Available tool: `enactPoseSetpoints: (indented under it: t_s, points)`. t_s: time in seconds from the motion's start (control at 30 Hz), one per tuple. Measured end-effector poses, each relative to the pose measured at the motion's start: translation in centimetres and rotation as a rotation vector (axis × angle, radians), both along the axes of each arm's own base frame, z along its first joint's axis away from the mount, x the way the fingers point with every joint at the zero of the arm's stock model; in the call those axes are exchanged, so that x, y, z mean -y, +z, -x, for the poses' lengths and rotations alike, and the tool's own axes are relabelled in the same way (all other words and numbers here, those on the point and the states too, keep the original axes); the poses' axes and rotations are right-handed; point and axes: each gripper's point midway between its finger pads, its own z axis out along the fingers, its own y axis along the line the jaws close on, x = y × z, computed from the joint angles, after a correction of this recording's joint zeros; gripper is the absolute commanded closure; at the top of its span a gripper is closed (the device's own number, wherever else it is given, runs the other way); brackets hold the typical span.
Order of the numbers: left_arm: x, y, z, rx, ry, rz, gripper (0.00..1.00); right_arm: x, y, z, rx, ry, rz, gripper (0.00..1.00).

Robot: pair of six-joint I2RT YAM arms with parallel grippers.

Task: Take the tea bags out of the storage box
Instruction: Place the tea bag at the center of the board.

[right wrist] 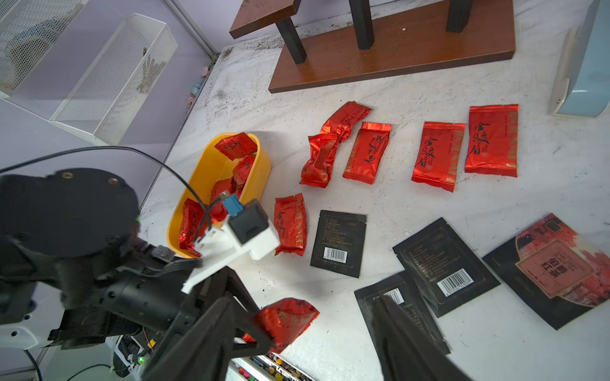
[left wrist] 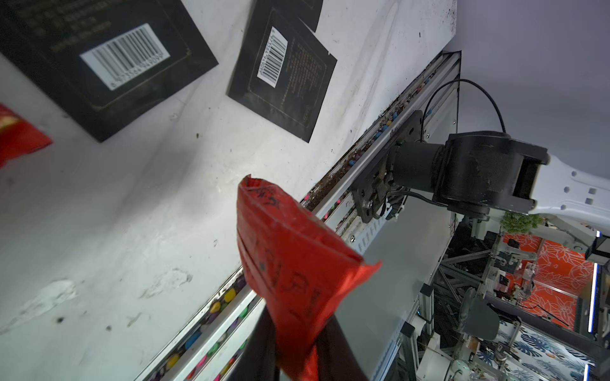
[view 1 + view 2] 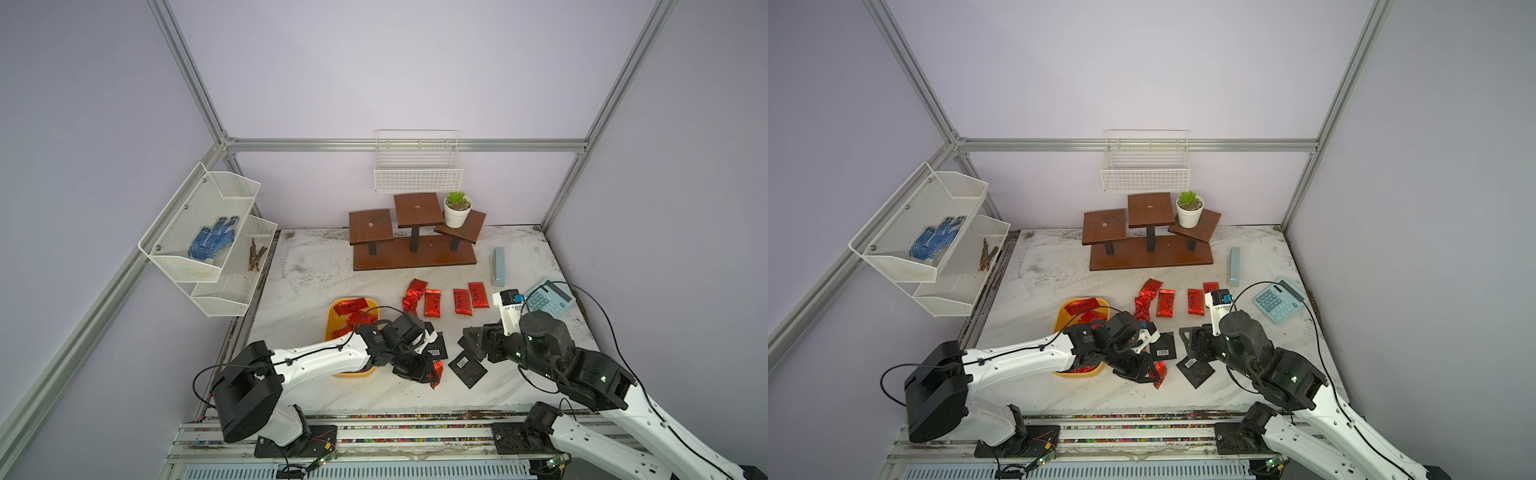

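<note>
The yellow storage box (image 3: 331, 322) (image 1: 262, 165) lies at the table's front left with several red tea bags (image 3: 353, 307) (image 1: 236, 145) inside. My left gripper (image 3: 432, 374) (image 2: 297, 349) is just right of the box, above the table, shut on one red tea bag (image 2: 290, 264) (image 1: 287, 318). More red tea bags (image 3: 432, 303) (image 1: 437, 155) lie in a row behind it. Black barcode tea bags (image 3: 467, 368) (image 1: 338, 244) lie between the arms. My right gripper (image 3: 471, 340) (image 1: 303, 298) hovers open over the black ones, holding nothing.
A wooden tiered stand (image 3: 413, 253) with a potted plant (image 3: 457, 210) is at the back. A pale blue stapler (image 3: 498, 266) and calculator (image 3: 550, 297) lie at the right. White wire baskets hang on the left wall (image 3: 208, 232) and back rail (image 3: 417, 166).
</note>
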Motion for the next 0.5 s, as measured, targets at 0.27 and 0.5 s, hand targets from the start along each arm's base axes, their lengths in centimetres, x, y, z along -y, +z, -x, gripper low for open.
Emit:
enactPoseSetpoints:
  t_s: [0.27, 0.5]
  points:
    - [2.4, -1.8, -0.6, -0.059, 0.067, 0.114, 0.77, 0.7, -0.2, 0.3, -0.001, -0.014, 0.014, 0.28]
    - [2.5, -2.8, -0.7, -0.087, 0.100, 0.126, 0.68, 0.7, -0.3, 0.2, -0.003, -0.018, 0.020, 0.28]
